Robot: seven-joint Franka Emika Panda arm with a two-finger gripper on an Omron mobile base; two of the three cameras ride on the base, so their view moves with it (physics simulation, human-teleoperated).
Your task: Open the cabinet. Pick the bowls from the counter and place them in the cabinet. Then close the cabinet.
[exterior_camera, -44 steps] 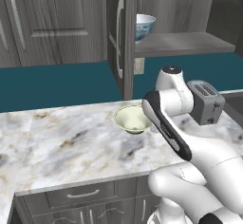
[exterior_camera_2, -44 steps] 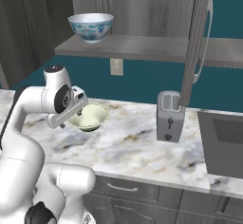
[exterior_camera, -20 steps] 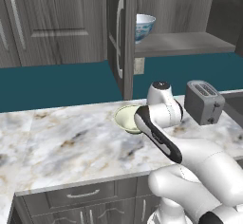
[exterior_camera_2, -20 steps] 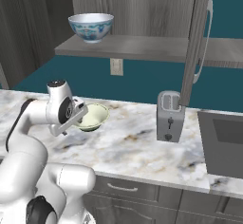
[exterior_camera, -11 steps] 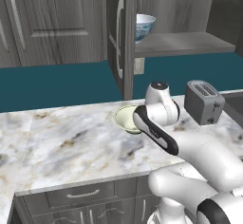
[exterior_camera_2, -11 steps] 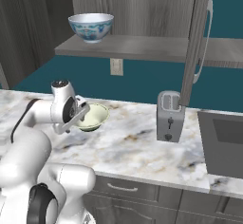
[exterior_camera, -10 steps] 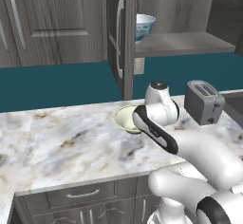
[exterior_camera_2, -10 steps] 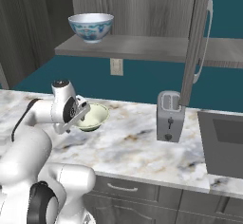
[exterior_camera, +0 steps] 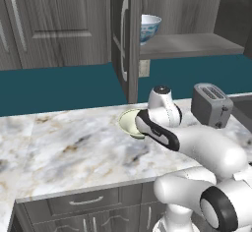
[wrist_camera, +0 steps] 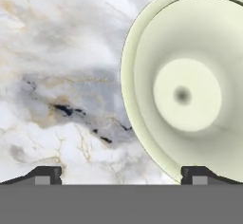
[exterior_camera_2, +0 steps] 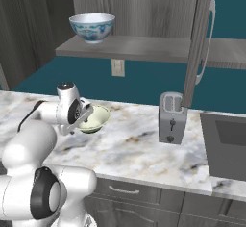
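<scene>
The cream-green bowl (wrist_camera: 182, 83) fills the right of the hand view on the marble table (wrist_camera: 57, 66), with the fingers (wrist_camera: 47, 174) spread wide and empty at the bottom edge. To grasp well, straddle the near rim with one finger inside. In the right base view, the blue-patterned bowl (exterior_camera_2: 91, 27) sits upper left on the open cabinet (exterior_camera_2: 158, 48) shelf; a toaster (exterior_camera_2: 172, 118) stands centre-right.

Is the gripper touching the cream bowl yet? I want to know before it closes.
Cannot tell. In the hand view the open gripper straddles the cream bowl rim, one fingertip overlapping it, but height above is unclear.
</scene>
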